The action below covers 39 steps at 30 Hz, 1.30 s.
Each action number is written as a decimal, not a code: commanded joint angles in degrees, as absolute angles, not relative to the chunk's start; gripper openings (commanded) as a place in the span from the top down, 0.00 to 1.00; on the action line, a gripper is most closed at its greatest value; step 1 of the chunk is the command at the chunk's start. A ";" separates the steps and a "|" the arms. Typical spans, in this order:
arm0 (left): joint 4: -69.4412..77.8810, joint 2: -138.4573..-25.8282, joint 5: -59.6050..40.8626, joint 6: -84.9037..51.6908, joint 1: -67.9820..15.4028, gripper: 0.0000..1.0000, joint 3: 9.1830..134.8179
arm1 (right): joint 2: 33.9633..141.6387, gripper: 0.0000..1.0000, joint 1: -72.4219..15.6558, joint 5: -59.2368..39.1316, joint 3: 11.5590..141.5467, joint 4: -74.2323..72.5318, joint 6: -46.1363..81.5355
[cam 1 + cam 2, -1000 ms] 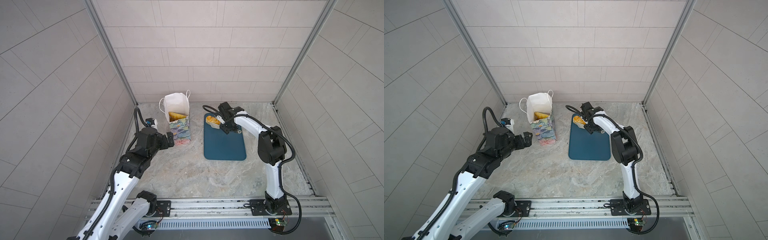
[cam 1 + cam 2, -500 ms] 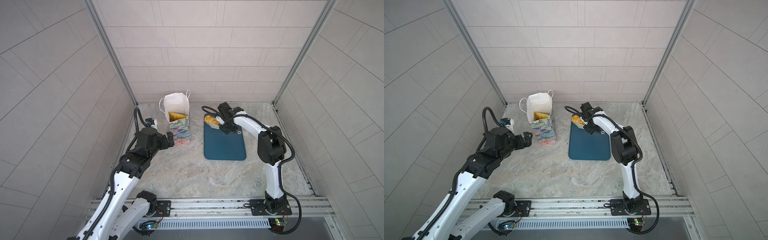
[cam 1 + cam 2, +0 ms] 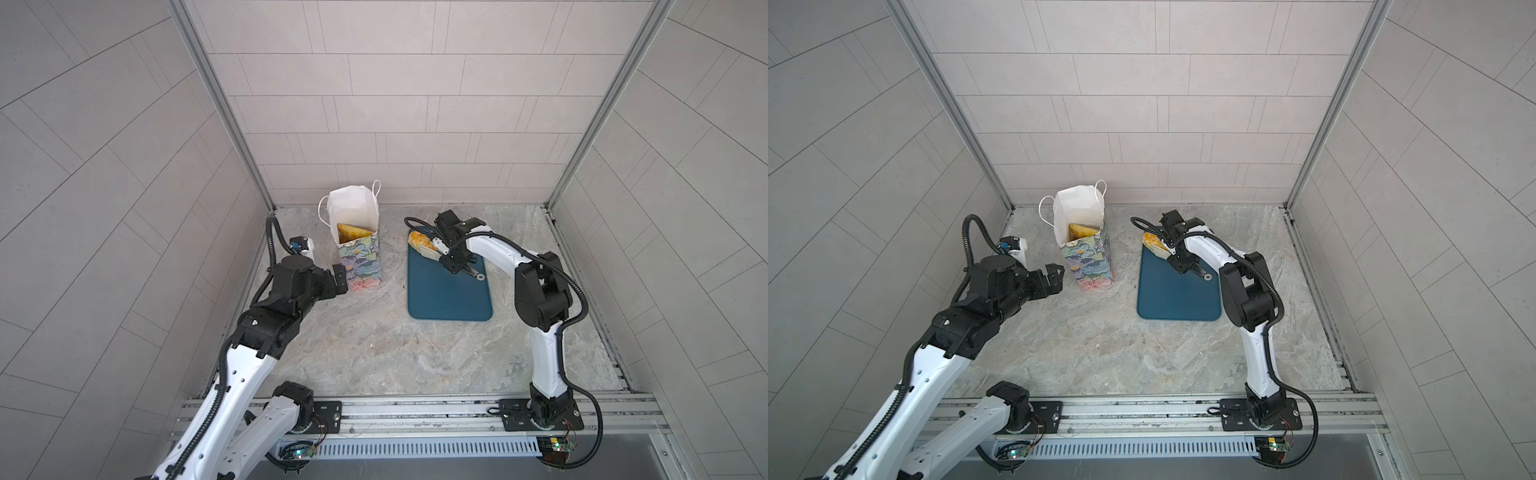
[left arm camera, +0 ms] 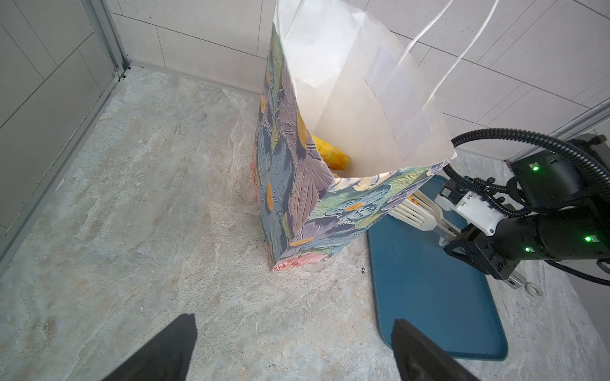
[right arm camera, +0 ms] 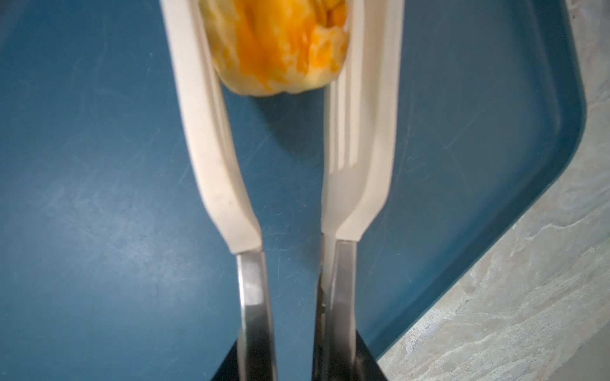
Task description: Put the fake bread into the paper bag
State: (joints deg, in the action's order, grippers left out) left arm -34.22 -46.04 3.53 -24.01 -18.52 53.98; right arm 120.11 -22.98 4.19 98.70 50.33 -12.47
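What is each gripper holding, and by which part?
Right gripper grips tongs by their metal handles; their white blades flank a bread piece. Left gripper is open, holding nothing.

No writing, label, brand, number or sign can be read anywhere. The paper bag (image 4: 290,198) carries only a painted-flower print, and the teal tray (image 4: 429,297) bears no lettering.

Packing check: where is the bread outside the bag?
In both top views the bread is at the teal tray's far left corner, between white tongs, right of the paper bag.
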 commanded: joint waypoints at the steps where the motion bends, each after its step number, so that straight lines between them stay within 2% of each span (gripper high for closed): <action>1: -34.63 -44.90 4.64 -24.36 -18.76 0.00 54.11 | 115.63 0.66 -23.51 3.43 97.80 51.12 -10.80; 10: -34.54 -44.86 4.48 -24.46 -18.80 0.00 54.23 | 111.75 0.70 -23.16 1.41 95.68 50.81 -7.34; 39: -34.63 -42.89 5.19 -25.07 -18.81 0.00 54.05 | 95.76 0.69 -23.14 -6.31 86.45 47.53 -0.92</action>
State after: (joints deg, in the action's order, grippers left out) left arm -34.22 -43.18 4.36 -24.60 -18.52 53.95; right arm 99.37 -22.98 -5.21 86.72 49.08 -2.24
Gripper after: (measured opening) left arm 0.998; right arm 0.314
